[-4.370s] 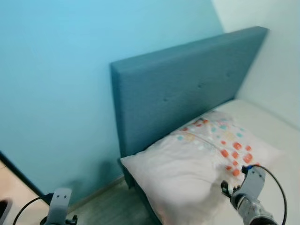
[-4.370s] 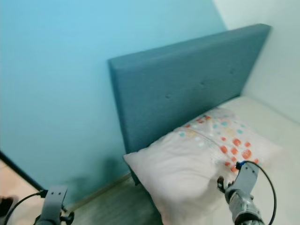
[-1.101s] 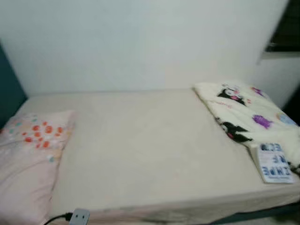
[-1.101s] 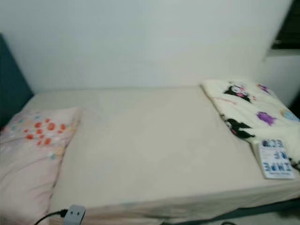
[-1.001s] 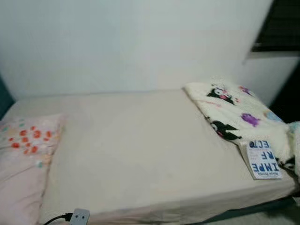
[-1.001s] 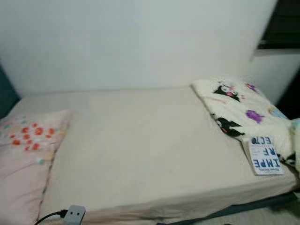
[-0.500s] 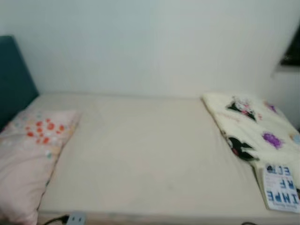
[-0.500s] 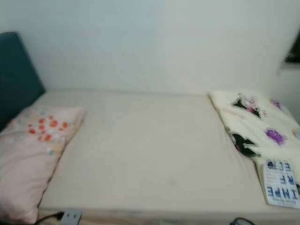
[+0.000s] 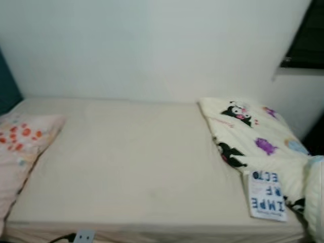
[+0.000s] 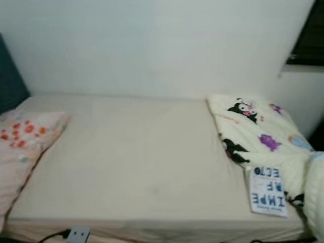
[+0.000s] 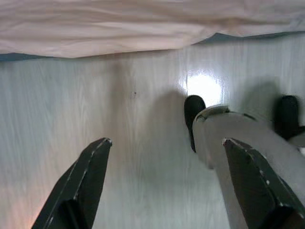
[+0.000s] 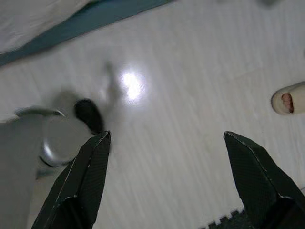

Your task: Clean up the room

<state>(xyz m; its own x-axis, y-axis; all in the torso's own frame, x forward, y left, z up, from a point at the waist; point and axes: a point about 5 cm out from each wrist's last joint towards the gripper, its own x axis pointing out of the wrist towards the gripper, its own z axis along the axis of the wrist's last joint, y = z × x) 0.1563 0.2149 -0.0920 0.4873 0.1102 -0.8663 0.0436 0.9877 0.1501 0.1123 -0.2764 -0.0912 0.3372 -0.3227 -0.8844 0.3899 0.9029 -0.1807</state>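
Left gripper: I see it hanging low over pale wood-look floor, its two black fingers spread wide and holding nothing. The robot's grey leg and dark foot sit just beside it, and the hanging edge of the bed sheet lies beyond.
Right gripper: I see it hanging idle over the same pale floor, fingers spread apart and empty. A light slipper lies on the floor off to one side.
Wrist tip: a small grey part with a black cable pokes up at the near left edge of my head view.
Bed: a cream sheet covers the mattress, which runs across my view from left to right.
Book: lies flat at the near right of the bed, white cover with large blue letters, touching the blanket.
Blanket: cream with cartoon prints, bunched on the bed's right end.
Pillow: pale pink with orange dots, at the left end.
Headboard: dark teal, far left.
Wall: plain white, behind the bed.
Window: dark, far right.
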